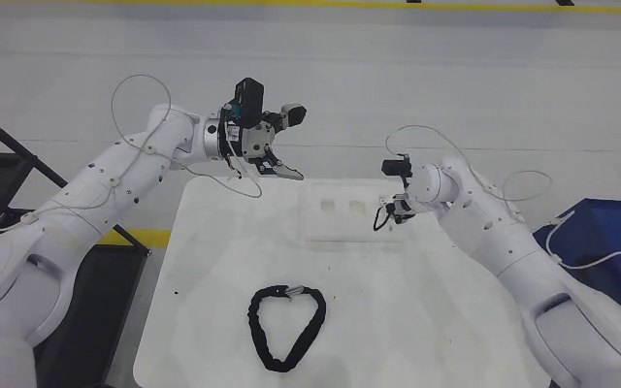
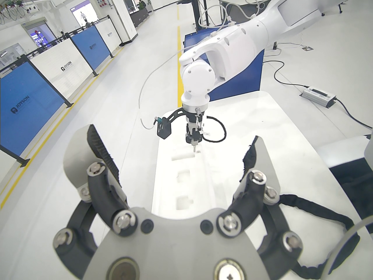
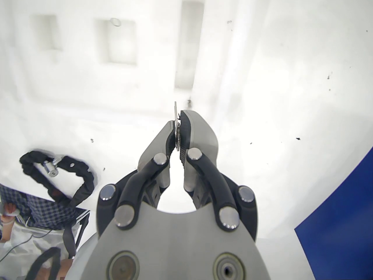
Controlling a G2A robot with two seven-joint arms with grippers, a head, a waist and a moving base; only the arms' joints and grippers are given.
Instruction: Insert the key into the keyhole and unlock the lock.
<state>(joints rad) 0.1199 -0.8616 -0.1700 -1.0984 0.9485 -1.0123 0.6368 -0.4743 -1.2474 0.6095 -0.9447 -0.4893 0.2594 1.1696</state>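
From the top, a white worktop (image 1: 437,320) carries a white tray (image 1: 354,231) with small pockets cut into it, near the far edge. The lock (image 1: 287,327) lies well apart from the tray, near the front. It is a black cloth-covered chain bent into a loop, with a shiny silver piece joining its ends. The left gripper (image 1: 293,145) hangs just past the far left corner of the worktop, spread wide and holding nothing. The right gripper (image 1: 388,211) points down at the right end of the tray.

From the left wrist, the wide-spread fingers frame the tray, and the right gripper hangs beyond them, over it. Blue panels (image 2: 29,94) with dark writing stand on the floor. A grey box (image 2: 317,94) with black cords lies on the floor beyond the worktop.

From the right wrist, the right gripper is pinched tight on the key (image 3: 175,111). The key is thin and silver, seen from its edge, and sticks out past the tips. It hangs over the tray, near the end of a long slot (image 3: 188,42). A small ring (image 3: 115,22) lies in the middle pocket. The lock lies off to one side, with its round silver end showing.
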